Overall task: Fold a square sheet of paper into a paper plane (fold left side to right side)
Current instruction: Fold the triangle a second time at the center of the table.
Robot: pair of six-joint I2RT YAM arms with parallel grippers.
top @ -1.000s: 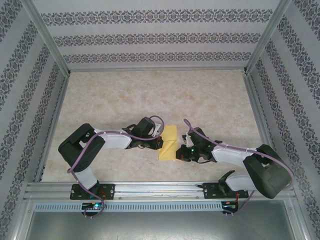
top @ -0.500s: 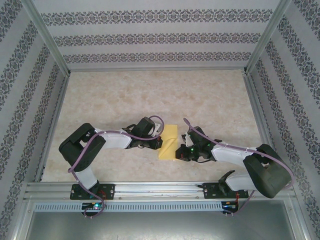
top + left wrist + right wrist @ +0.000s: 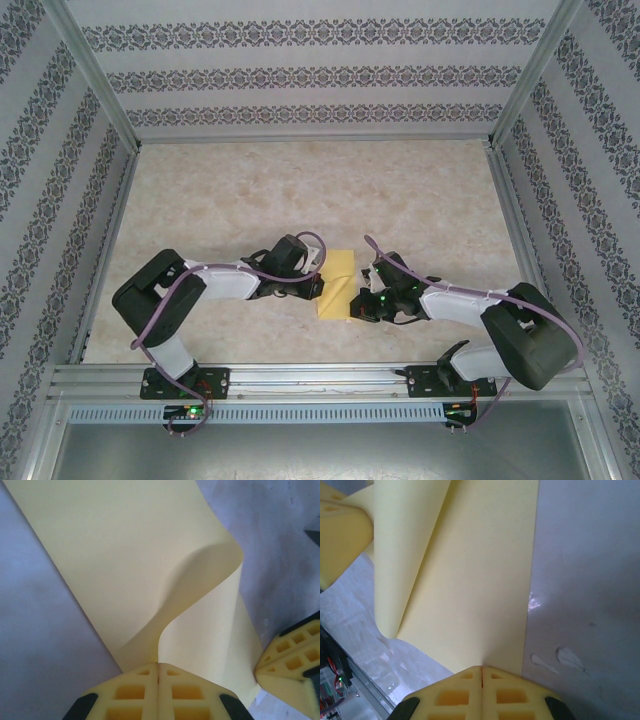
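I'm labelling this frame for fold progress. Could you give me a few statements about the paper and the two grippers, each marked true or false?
1. The left gripper is shut on the square sheet of paper. True.
2. The sheet lies completely flat on the table. False: part of it curls up in a loop from the left gripper.
3. The right gripper stands wide open. False: it is shut, with its fingertips at the sheet's edge.
4. Seen from above, the sheet lies between the two grippers. True.
5. The paper is already a slim pointed dart. False: it is still a rectangular band, partly folded over.
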